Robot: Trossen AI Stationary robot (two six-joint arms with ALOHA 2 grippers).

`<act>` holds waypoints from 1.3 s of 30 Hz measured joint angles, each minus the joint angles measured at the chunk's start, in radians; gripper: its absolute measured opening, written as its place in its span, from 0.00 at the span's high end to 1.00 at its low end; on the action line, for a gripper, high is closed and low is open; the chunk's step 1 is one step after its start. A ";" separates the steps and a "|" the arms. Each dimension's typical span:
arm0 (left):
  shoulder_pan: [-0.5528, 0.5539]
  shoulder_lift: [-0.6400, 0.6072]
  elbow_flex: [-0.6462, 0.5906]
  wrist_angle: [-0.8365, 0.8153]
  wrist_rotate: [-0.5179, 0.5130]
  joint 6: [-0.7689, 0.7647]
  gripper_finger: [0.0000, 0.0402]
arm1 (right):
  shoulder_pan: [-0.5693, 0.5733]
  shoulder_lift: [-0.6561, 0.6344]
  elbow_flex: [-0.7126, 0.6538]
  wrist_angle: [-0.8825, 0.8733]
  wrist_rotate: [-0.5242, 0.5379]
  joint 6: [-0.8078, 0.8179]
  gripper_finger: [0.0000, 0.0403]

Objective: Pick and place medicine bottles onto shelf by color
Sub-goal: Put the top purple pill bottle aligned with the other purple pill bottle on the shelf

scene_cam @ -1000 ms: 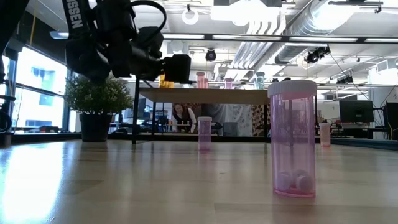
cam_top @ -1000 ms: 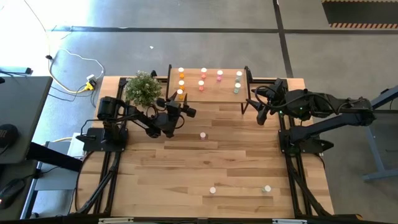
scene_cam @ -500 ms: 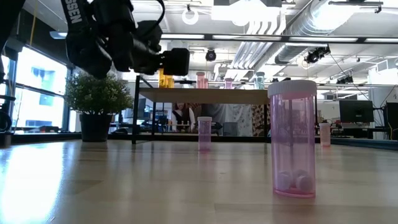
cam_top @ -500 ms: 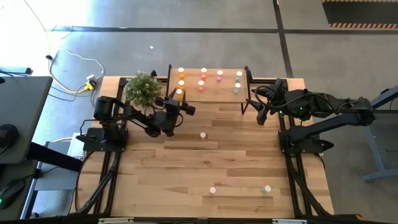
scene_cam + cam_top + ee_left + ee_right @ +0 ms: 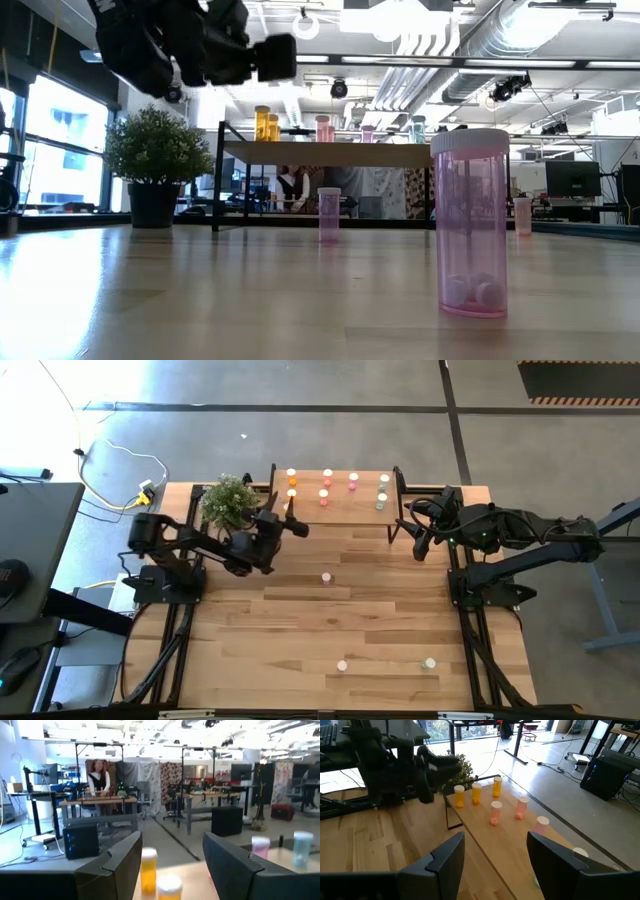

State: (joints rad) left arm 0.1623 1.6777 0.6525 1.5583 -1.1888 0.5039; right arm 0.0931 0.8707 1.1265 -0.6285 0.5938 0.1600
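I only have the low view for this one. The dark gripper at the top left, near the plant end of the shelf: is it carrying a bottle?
Observer: No. The left wrist view shows the left gripper with its fingers apart and nothing between them. The orange bottles stand beyond it on the shelf.
Operator: Where is the other arm? It isn't in my picture.
Observer: In the high view the right gripper hangs just off the shelf's right end. Its own wrist view shows open, empty fingers.
Operator: How many bottles are off the shelf?
Observer: The high view shows three on the tabletop: one mid-table and two near the front edge.
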 joint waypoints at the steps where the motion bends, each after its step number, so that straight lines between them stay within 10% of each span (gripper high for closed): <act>1: 0.000 -0.020 0.000 -0.001 0.004 0.011 0.50 | 0.000 0.000 0.000 0.000 0.000 0.000 0.49; 21: -0.217 -0.409 0.000 -0.455 -0.059 0.245 0.50 | 0.000 0.005 -0.098 -0.073 -0.029 0.176 0.49; 32: -0.412 -0.542 0.000 -1.011 -0.003 -0.164 0.50 | 0.028 0.007 -0.298 0.011 -0.154 0.338 0.49; 39: -0.461 -0.617 0.000 -1.350 0.263 -0.537 0.50 | 0.108 0.007 -0.449 0.310 -0.214 0.338 0.49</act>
State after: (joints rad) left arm -0.2989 1.0605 0.6521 0.2081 -0.9257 -0.0336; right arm 0.2008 0.8780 0.6774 -0.3189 0.3800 0.4981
